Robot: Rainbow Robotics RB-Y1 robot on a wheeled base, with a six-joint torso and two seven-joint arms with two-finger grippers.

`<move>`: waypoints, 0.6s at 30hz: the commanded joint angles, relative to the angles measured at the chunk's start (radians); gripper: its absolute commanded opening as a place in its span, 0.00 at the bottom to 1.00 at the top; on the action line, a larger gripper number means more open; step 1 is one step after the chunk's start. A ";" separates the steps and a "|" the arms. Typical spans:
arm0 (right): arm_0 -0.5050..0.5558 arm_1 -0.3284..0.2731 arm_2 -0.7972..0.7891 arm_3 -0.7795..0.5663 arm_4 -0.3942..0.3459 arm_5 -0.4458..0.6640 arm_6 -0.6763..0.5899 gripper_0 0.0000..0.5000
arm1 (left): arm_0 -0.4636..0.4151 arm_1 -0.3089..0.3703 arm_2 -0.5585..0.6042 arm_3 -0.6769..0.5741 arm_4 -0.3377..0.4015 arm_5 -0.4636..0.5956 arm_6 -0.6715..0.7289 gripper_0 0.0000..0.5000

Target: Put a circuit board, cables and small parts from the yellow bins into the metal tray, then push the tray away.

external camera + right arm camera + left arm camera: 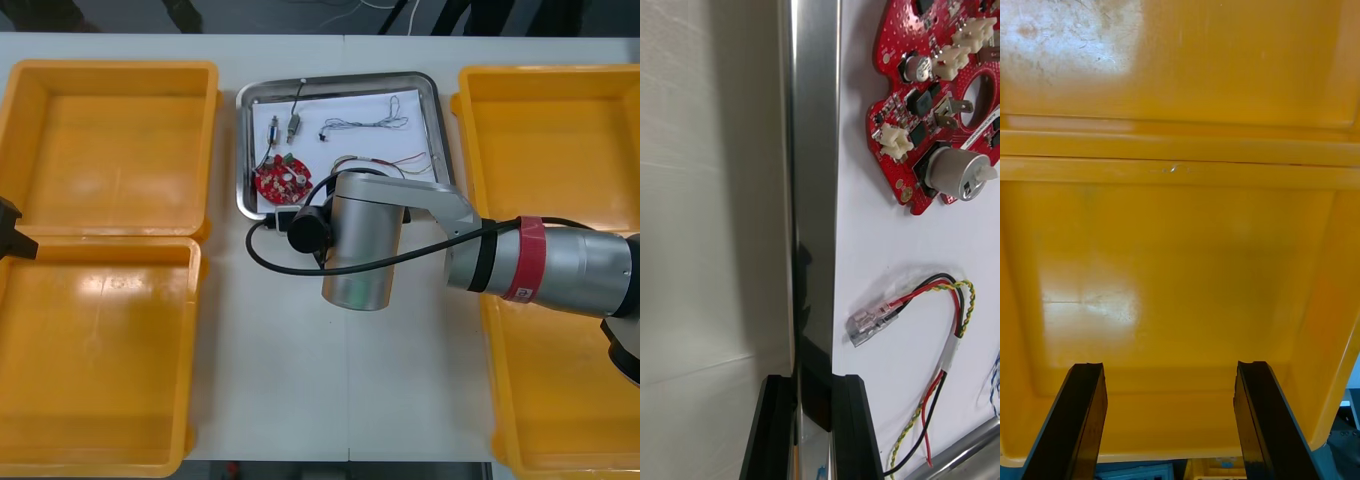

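Note:
The metal tray (244, 150), white inside, lies at the table's far middle. It holds a round red circuit board (281, 181), two small metal parts (274, 132), a thin pale cable (366, 123) and a red and yellow cable (372, 160). My right arm reaches across to the tray's near edge, where my right gripper (286, 214) sits. In the right wrist view my right gripper (814, 427) is shut on the tray's shiny rim (812, 187), one finger on each side. Just inside the rim lie the board (940, 97) and the red and yellow cable (940, 330).
Two yellow bins (110, 68) stand at the left and two (545, 72) at the right, with nothing seen inside. My left gripper (12, 235) waits at the far left; its fingers (1169, 420) stand open above a bare bin floor (1180, 262).

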 commanded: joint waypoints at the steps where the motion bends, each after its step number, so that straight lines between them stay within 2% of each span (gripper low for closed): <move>1: -0.060 0.019 -0.007 0.033 -0.006 -0.022 -0.023 0.00 | 0.017 0.046 0.032 -0.025 0.008 0.007 0.017 1.00; 12: -0.098 0.020 -0.018 0.093 -0.009 -0.058 -0.023 0.00 | 0.017 0.046 0.032 -0.025 0.008 0.007 0.017 1.00; 15: -0.114 0.022 -0.036 0.122 -0.066 -0.074 -0.021 0.00 | 0.017 0.046 0.032 -0.025 0.008 0.007 0.017 1.00; 18: -0.121 0.022 -0.042 0.135 -0.081 -0.091 -0.018 0.00 | 0.017 0.046 0.032 -0.025 0.008 0.007 0.017 1.00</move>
